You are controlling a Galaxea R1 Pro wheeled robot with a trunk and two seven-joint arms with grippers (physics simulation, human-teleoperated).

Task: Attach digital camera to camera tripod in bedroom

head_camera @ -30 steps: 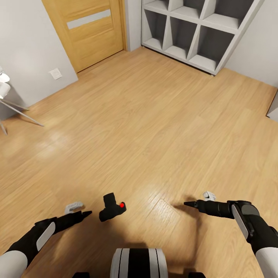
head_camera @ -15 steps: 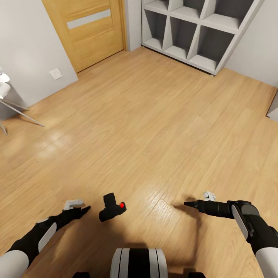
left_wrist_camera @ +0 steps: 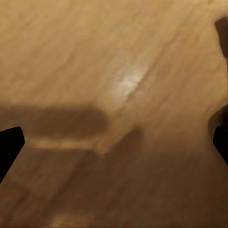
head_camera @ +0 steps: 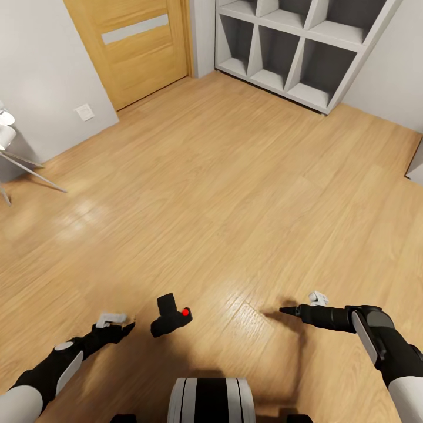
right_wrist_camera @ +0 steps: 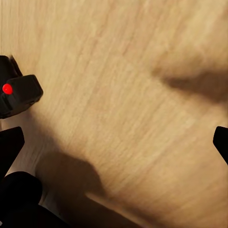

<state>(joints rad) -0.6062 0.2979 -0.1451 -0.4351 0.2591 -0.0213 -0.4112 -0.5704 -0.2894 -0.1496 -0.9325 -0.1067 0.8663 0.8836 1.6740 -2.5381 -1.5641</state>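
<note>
Light wood plank floor (head_camera: 223, 194) with glossy highlights, bedroom with white walls. Light wood door (head_camera: 132, 47) with a pale horizontal strip stands at the far left of the floor, a white wall plate (head_camera: 85, 111) low on the wall beside it. White cube shelves (head_camera: 299, 47) sit on the floor at the far right corner, compartments look empty from here. At the left edge of the head view, thin silver legs (head_camera: 32, 170) slant down to the floor with white rounded shapes above them; cannot tell what the piece is. The digital camera (head_camera: 170, 316) lies on the floor near the robot's base, black, boxy, red button facing up on its right side, a black hump or lens pointing away from the robot. Left hand (head_camera: 114, 325) hovers low just to the left of the camera, apart from it, not touching; fingers wide apart, with both dark tips at opposite edges of the left wrist view and bare floor between. Right hand (head_camera: 302, 305) hangs well to the right of the camera, pointing toward it; fingers also spread wide in the right wrist view, nothing between them. That view catches the camera (right_wrist_camera: 16, 92) on the floor off to one side beyond the tips, red button visible. White and black trunk top (head_camera: 211, 399) shows at the bottom middle.
</note>
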